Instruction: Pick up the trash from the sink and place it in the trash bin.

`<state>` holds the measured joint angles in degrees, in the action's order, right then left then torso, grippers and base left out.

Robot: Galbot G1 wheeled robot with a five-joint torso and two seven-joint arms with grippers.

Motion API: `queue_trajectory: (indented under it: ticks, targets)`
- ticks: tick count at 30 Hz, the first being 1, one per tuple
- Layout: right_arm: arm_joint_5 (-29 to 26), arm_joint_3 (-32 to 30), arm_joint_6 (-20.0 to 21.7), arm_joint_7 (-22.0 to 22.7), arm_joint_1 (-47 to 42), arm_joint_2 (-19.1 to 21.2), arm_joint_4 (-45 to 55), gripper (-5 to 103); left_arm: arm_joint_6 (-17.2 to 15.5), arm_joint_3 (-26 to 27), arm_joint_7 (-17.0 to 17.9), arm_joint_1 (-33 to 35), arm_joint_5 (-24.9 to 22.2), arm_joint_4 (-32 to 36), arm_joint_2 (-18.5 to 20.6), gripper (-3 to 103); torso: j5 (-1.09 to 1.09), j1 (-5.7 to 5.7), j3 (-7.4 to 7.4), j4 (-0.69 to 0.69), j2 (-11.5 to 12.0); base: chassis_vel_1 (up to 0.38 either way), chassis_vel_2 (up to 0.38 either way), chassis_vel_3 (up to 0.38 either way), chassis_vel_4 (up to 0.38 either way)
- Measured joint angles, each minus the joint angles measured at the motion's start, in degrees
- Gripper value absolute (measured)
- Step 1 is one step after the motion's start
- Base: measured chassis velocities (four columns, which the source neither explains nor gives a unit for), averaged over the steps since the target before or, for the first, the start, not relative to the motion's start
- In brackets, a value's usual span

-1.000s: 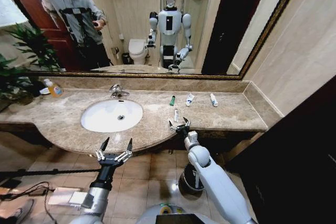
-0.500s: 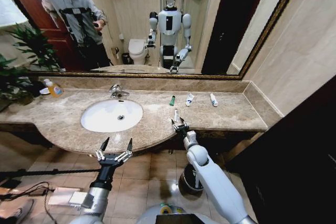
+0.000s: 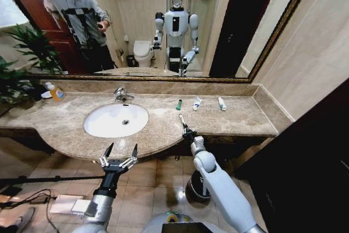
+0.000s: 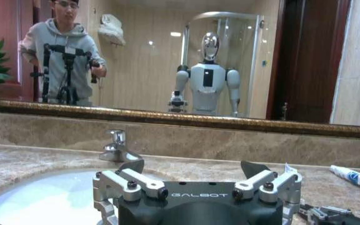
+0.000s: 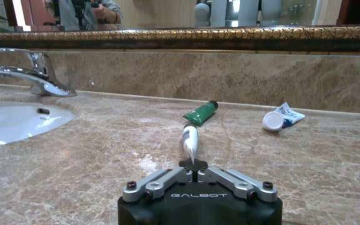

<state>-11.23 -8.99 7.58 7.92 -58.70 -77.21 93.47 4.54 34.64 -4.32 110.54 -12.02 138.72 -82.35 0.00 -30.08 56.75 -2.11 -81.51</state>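
A slim white tube (image 5: 191,142) with a flattened, tapering tail is pinched at that tail by the right gripper (image 5: 193,165), whose fingers (image 5: 227,178) are pressed together on it. The tube lies low over the beige-brown marble worktop (image 3: 234,117), just right of the sink (image 3: 115,119), pointing toward the back wall; whether it touches the stone cannot be told.

Beyond it, near the backsplash, a short dark-green tube (image 5: 200,112) lies flat, and to its right a crumpled white tube with blue print and a round white cap (image 5: 281,118) is seen. A further small white tube (image 3: 222,103) rests farther right along the same line.

Compared with a second ago, the right gripper has been closed: its fingers were then spread around the white tube, and are now shut on its end. The right arm has been reached slightly farther over the worktop edge.

The left gripper (image 3: 118,159) is held in front of the worktop edge, below the basin, unchanged, with its fingers (image 4: 131,180) spread wide.

The basin is a smooth white oval with a chrome tap (image 3: 122,95) behind it. The trash bin (image 3: 194,185), round and dark with a shiny wall, stands on the tiled floor under the worktop, partly hidden by the right arm.
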Motion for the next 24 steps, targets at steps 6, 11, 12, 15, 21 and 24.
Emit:
queue_trajectory:
  ticks: [6, 11, 12, 15, 21, 24]
  targets:
    - [-0.44, -1.04, 0.25, 0.05, -1.73, 0.68, 2.76, 0, 0.00, 0.00, 0.00, 0.00, 0.00, 0.00, 0.00, 100, 0.00, 0.00, 0.00, 0.00, 0.00, 0.000, 0.000, 0.000, 0.000]
    - [-0.87, -3.79, 0.29, 0.03, -6.12, 1.60, 7.52, 0, 0.00, 0.00, 0.00, 0.00, 0.00, 0.00, 0.00, 100, 0.01, 0.00, 0.00, 0.00, 0.00, 0.000, 0.000, 0.000, 0.000]
    - [-1.09, -4.64, 0.18, -0.01, -7.32, 1.86, 8.74, 0, 0.00, 0.00, 0.00, 0.00, 0.00, 0.00, 0.01, 100, 0.01, 0.00, 0.00, 0.00, 0.00, 0.000, 0.000, 0.000, 0.000]
    - [-2.17, -7.15, -1.22, -0.55, -11.73, 2.45, 12.58, 0, 0.00, 0.00, 0.01, 0.00, 0.00, 0.00, 0.00, 100, 0.00, 0.00, 0.00, 0.01, -0.01, 0.000, 0.000, 0.000, 0.000]
    - [-5.03, -10.91, -9.25, 0.69, -20.32, 3.03, 19.23, 0, 0.00, 0.00, 0.00, 0.00, 0.00, 0.00, 0.00, 100, 0.01, 0.00, -0.01, 0.00, -0.01, 0.000, 0.000, 0.000, 0.000]
    - [-5.10, -11.98, -10.43, 1.28, -23.20, 2.91, 21.24, 0, 0.00, 0.00, 0.00, 0.00, 0.00, 0.00, 0.00, 100, 0.00, 0.00, -0.01, 0.00, -0.01, 0.000, 0.000, 0.000, 0.000]
